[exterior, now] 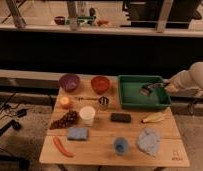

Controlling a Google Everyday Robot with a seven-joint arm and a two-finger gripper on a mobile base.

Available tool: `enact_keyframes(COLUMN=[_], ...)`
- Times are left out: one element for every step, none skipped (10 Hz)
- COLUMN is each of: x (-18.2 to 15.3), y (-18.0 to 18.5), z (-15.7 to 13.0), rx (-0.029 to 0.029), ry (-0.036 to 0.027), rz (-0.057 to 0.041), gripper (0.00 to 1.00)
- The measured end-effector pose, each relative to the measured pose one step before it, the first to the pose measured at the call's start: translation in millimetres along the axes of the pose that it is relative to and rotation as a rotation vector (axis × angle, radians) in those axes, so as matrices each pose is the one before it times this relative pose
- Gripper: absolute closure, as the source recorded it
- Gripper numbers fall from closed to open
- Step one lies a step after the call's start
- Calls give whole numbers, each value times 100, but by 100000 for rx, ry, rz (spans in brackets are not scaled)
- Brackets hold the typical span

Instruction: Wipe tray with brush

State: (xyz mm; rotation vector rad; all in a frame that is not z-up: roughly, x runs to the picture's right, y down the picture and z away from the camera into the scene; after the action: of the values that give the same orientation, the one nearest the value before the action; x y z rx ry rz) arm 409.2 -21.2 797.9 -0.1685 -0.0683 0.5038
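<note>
Dim lab, with a wooden table (97, 147) before a dark wall. Found the brush (145, 90) inside the tray (131, 95), in its right half, head down towards the green floor, long axis running right and slightly up. Ended at the gripper (165, 86), closed on the handle just over the right rim (arm entering from the right edge). Left about as much of the tray floor to the left as to the right of the brush head. Noted the black block (120, 117) lying well apart, in front of the tray.
</note>
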Motion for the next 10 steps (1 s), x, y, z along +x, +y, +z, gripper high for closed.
enact_keyframes(x=[-233, -452, -259, -80, -655, -576, -681, -162, -18, -220], y=[423, 206, -9, -150, -479, -279, -432, -209, -273, -72], z=[81, 308, 201, 328, 694, 513, 670, 443, 354, 321], rx=[-804, -767, -316, -160, -166, -186, -153, -171, 73, -35], ry=[297, 158, 130, 171, -114, -188, -190, 92, 22, -303], rz=[-1577, -1800, -1090, -550, -1076, -735, -862, -264, 132, -146], gripper=[100, 100, 100, 100, 100, 100, 100, 100, 100, 100])
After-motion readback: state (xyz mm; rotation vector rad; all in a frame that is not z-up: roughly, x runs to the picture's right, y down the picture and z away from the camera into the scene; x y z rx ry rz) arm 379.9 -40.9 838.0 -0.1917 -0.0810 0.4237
